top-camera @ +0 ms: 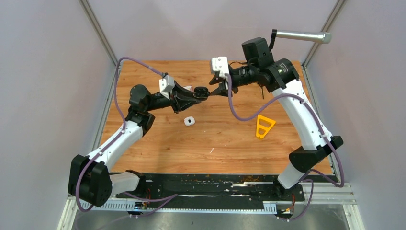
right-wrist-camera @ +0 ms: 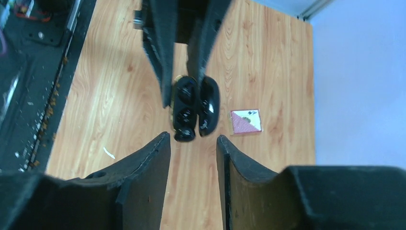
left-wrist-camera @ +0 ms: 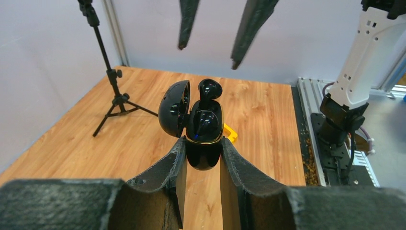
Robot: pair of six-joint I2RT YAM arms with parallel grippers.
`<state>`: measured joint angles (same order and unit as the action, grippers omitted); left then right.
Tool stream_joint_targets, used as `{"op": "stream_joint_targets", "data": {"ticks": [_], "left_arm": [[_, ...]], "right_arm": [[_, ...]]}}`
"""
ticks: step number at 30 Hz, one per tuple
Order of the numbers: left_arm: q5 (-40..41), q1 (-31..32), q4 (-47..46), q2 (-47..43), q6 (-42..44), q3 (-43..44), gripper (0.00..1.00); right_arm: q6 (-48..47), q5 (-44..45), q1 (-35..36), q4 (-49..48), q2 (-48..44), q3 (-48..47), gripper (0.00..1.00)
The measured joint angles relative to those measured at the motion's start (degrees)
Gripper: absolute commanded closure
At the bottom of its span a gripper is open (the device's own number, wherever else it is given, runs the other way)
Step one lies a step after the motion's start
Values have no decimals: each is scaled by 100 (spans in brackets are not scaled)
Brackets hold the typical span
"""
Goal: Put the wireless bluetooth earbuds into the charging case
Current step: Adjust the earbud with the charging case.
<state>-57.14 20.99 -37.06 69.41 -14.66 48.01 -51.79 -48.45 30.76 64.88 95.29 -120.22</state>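
My left gripper [left-wrist-camera: 203, 142] is shut on the lower half of a glossy black charging case [left-wrist-camera: 205, 143], held above the table with its lid [left-wrist-camera: 173, 108] hinged open to the back. One black earbud [left-wrist-camera: 206, 120] sits down in the case. A second black earbud [left-wrist-camera: 209, 90] stands higher, its head above the rim. My right gripper [right-wrist-camera: 191, 139] is open with nothing between its fingers, just short of the case [right-wrist-camera: 184, 108] and the raised earbud [right-wrist-camera: 184, 134]. In the top view the two grippers meet tip to tip around the case [top-camera: 201, 92].
A small white case [top-camera: 189, 120] lies on the wooden table below the grippers. A yellow triangular piece [top-camera: 265, 125] lies to the right, a thin white sliver [top-camera: 211, 150] nearer the front. A red card [right-wrist-camera: 246, 120] lies under the grippers. A black tripod [left-wrist-camera: 112, 81] stands at the back right.
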Motion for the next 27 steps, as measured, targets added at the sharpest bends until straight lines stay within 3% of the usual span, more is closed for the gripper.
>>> {"op": "stream_joint_targets", "data": {"ticks": [9, 20, 27], "left_arm": [[-192, 0, 144, -9, 37, -125, 100], [-612, -13, 612, -31, 483, -122, 100], [-710, -13, 817, -31, 680, -118, 100]], "right_arm": [[-1834, 667, 763, 516, -614, 321, 65], [-3075, 1283, 994, 734, -632, 872, 66], [-3397, 1506, 1104, 691, -629, 962, 66]]}}
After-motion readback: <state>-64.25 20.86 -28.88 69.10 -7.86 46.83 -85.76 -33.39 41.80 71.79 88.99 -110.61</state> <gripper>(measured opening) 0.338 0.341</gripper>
